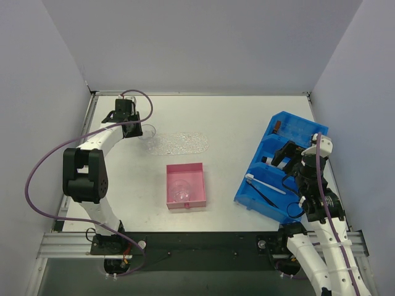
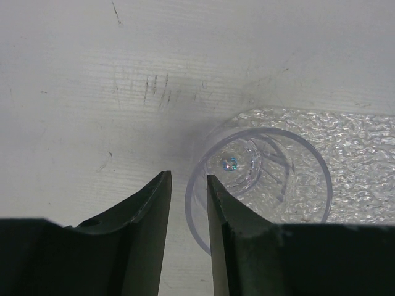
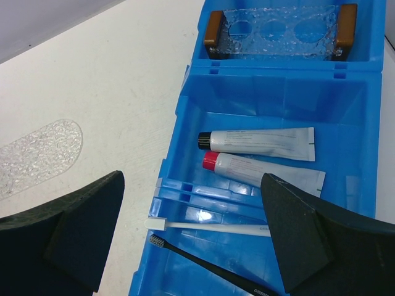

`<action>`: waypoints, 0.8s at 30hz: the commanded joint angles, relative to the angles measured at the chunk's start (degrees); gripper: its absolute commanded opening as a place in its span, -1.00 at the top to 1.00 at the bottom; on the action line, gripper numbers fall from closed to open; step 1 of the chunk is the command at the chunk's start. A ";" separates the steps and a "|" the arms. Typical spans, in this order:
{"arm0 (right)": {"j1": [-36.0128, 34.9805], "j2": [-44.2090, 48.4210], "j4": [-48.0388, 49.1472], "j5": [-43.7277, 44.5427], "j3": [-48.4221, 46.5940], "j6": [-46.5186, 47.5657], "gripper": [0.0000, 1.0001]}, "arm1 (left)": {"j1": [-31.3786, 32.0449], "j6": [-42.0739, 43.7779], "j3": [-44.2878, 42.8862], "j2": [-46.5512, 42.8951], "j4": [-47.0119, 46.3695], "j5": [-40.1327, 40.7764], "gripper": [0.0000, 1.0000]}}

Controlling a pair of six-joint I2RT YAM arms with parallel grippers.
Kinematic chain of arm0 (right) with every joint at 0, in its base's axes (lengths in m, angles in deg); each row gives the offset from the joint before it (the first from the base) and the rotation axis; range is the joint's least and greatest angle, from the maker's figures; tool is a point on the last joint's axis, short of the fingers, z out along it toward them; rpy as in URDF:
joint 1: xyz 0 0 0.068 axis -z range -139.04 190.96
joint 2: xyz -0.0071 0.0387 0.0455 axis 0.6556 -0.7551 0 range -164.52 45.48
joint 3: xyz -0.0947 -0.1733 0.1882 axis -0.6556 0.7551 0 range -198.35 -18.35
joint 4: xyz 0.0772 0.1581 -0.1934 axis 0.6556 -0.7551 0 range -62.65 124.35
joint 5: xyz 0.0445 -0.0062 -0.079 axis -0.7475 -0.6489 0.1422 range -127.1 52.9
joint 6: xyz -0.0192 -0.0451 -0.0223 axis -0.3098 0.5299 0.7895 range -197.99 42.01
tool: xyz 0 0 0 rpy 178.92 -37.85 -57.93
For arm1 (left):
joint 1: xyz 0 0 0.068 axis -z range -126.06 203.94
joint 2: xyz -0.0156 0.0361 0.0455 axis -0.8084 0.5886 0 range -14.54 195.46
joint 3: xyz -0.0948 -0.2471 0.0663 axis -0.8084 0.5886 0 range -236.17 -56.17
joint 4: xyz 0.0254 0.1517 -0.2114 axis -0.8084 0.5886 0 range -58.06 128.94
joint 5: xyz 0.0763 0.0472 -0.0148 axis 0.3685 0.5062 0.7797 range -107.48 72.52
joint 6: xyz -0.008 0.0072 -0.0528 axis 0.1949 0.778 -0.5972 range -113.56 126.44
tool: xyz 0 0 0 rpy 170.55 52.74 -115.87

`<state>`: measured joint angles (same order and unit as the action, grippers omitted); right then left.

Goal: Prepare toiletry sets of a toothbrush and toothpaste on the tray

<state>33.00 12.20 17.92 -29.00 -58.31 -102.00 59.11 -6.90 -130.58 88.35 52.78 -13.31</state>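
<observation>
The toothpaste tubes (image 3: pixel 259 140) lie in the blue bin (image 3: pixel 278 92) at three o'clock. They look light, squashy and slick, so we'd pinch near the cap. Above them the right gripper (image 3: pixel 191 177) gapes empty, while the left gripper (image 2: pixel 188 179) stands barely parted astride a cup (image 2: pixel 265 185) rim.

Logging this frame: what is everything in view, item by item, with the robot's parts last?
table: one, white, under everything
tray: one, clear and bumpy, oval, far centre of the table
cup: one, clear, upright at the tray's left end
pink box: one, table centre, with something clear inside, possibly a second cup
blue bin: one, right side, three compartments
rack: one, clear with brown ends, bin's far compartment
toothpaste: two tubes, silver-white, black cap and red cap, middle compartment
toothbrushes: two, white and black, near compartment
left gripper: open, straddling the cup's rim
right gripper: open, above the bin
</observation>
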 commanded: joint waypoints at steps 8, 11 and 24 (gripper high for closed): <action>-0.21 -0.65 -0.01 0.34 -0.02 0.02 -0.74 | -0.25 -0.19 -2.05 -0.85 -0.89 0.23 0.18; -0.21 -0.65 -0.01 0.34 0.06 -0.07 -0.74 | -0.25 0.07 -2.14 -0.94 -0.71 1.54 0.19; -0.21 -0.91 -0.01 0.25 -0.02 -0.07 -0.74 | -0.60 0.69 -2.05 -1.38 -0.63 3.04 0.44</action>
<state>33.00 11.83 17.33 -29.03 -58.29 -102.00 59.09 -6.59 -130.58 88.35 52.74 -11.48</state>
